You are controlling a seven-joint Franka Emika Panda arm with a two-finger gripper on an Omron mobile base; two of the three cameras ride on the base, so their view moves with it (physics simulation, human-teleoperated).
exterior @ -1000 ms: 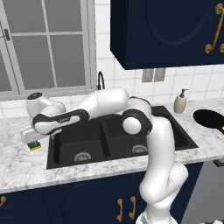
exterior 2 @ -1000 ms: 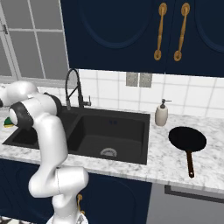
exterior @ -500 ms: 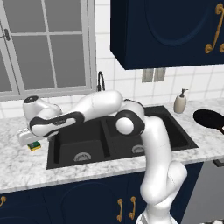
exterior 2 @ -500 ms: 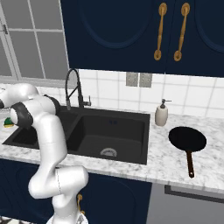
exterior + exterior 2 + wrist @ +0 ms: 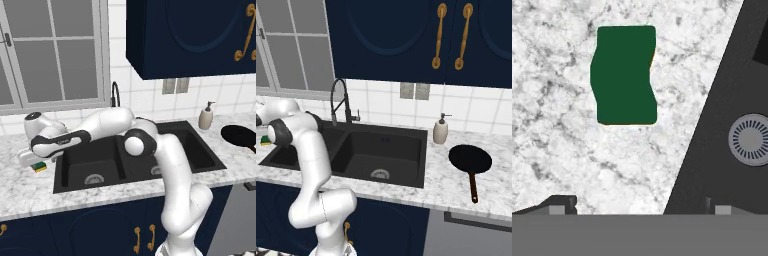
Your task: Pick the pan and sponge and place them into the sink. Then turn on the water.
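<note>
The sponge, green-topped, lies on the marble counter left of the sink; it also shows as a small green and yellow block. My gripper hangs open just above the counter, and the sponge sits ahead of the fingertips, not between them. Seen from the left base, the gripper hovers right over the sponge. The black pan rests on the counter right of the sink. No water runs.
A dark gooseneck faucet stands behind the sink. A soap dispenser is at the back right. My arm stretches across the left basin. A drain lies down in the left basin.
The hand has sunk a little and shifted slightly left over the sponge. The jaws have stayed open; sponge and pan have not moved.
</note>
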